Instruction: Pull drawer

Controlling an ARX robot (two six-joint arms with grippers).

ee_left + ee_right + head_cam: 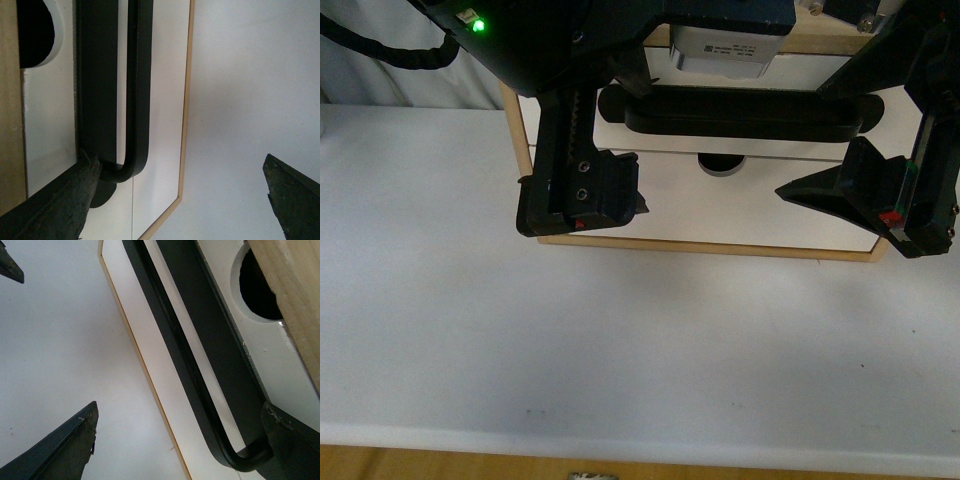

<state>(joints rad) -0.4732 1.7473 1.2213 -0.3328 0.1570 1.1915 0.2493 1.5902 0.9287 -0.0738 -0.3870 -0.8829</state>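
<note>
**A:** The drawer [47,125] sits far centre on the counter [620,340], left hand [180,160] at the left end of its handle [740,115], right hand [180,407] at the right.

**B:** Both spread wide, holding nothing. Each lays one finger [65,200] by the handle's bend, probably to hook it and pull evenly, no skewing.

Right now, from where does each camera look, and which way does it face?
Front view: on the body, facing down at table and drawer handle; left end effector, right end effector show.
Left wrist view: on that wrist, facing one handle end; its fingers show.
Right wrist view: same, other handle end.
All share the handle.
</note>
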